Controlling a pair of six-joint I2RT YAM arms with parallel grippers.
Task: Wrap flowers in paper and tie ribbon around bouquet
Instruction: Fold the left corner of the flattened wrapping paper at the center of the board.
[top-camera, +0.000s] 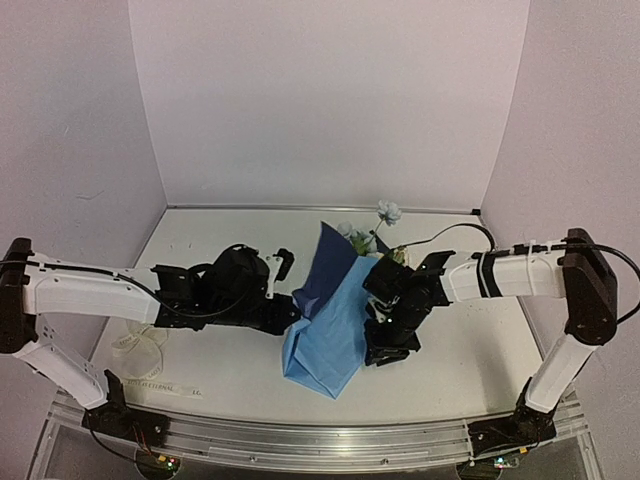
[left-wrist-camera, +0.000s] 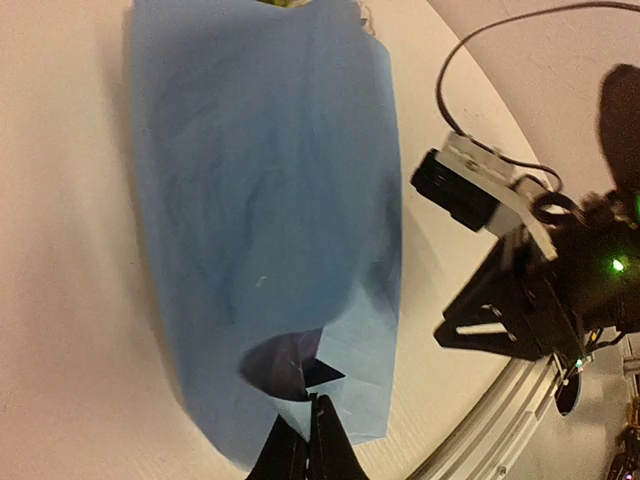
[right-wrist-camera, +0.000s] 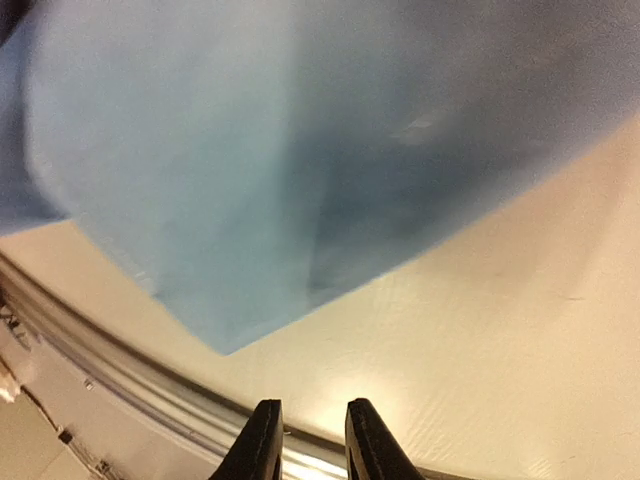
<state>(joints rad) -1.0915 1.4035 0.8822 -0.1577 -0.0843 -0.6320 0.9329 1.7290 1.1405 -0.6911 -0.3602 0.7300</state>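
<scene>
Left jaws pressed together, fingertips (left-wrist-camera: 330, 450) pinching the near edge of the large creased blue paper sheet (left-wrist-camera: 260, 200), right at a small dark gap where its layers part. Right jaws slightly spread, nothing between the fingertips (right-wrist-camera: 262, 440), low over the bare white worktop (right-wrist-camera: 480, 330), just beside the sheet's near right edge and not touching it. From the top view, the blue paper sheet (top-camera: 330, 340) lies mid-worktop between the two arms, folded over lengthwise. The lighter blue face is up on the wide near part, and the darker face shows as a pointed flap at the far end. Surface is soft and rumpled, not a tight cone, and the near end is loose. The small bunch of artificial pale blue and cream flowers with green leaves (top-camera: 362, 238) pokes out at the far right end. One pale bloom (top-camera: 389, 211) stands clear on a thin stem; the rest of the stems are hidden under the paper. The narrow cream-white lettered ribbon (top-camera: 165, 387) lies on the worktop near the front left edge, partly under the left arm (top-camera: 90, 290) and well apart from the sheet.
</scene>
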